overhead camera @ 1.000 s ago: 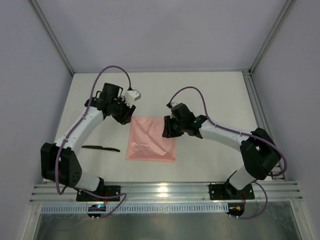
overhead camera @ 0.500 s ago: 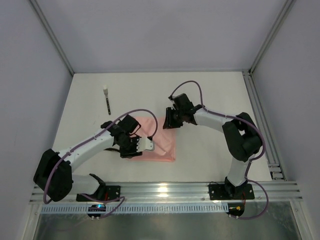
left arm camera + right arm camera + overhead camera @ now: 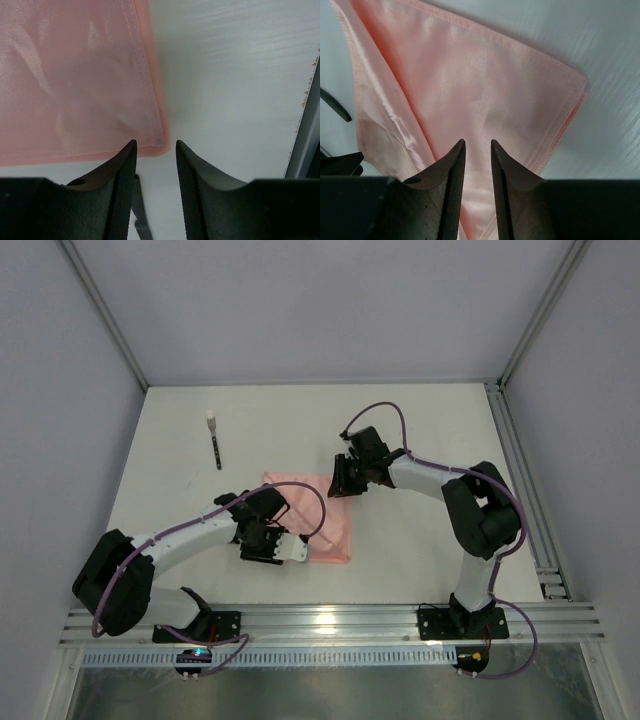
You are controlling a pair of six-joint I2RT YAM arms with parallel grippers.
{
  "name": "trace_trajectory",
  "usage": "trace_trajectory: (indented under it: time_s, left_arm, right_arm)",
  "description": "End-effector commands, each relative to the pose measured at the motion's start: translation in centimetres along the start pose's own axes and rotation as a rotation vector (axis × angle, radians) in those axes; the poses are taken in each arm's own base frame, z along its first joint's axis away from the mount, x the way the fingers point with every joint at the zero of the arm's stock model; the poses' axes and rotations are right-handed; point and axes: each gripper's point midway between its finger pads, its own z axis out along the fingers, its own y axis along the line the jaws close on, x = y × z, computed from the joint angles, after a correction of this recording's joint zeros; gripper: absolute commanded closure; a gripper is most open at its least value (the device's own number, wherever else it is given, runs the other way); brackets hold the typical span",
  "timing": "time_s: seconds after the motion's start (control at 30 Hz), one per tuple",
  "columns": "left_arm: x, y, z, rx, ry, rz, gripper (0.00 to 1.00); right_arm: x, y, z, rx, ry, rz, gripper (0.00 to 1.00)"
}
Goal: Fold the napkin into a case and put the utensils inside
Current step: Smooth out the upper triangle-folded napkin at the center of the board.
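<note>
— Where was the napkin [image 3: 325, 525] when you looked?

— Flat on the white table [image 3: 420, 440], spread out as a pink square. It was a little wrinkled and not folded into any case yet.

— And the 2 arms?

— Both were at the napkin. The left gripper [image 3: 152, 145] sat low at its near left corner. Its fingers stood apart with bare table showing in the gap. The tip of the corner lay just ahead of the fingertips, not between them, so it held nothing.

— The right one?

— The right gripper [image 3: 477, 142] was over the napkin's far right corner, pointing down at the cloth. Its 2 fingers stood a narrow slit apart, narrower than the left pair. Pink cloth lying underneath showed through the slit. A crease ran up toward 1 finger, but the tips weren't closed on anything.

— Any cutlery?

— I made out 2 utensils [image 3: 215, 447], a black one by the napkin's near left corner and a thin black stick with a white end. The stick lay on the table well beyond the napkin's far left corner, touching neither the napkin nor an arm.
</note>
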Motion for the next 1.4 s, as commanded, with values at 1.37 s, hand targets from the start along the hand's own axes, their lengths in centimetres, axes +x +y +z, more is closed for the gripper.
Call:
trace_trajectory:
  time_s: [1.37]
  left_arm:
    - [2.2,0.1,0.7,0.003,0.073,-0.073,1.00]
  right_arm:
    - [0.8,-2.4,1.1,0.025,0.004,0.069,0.74]
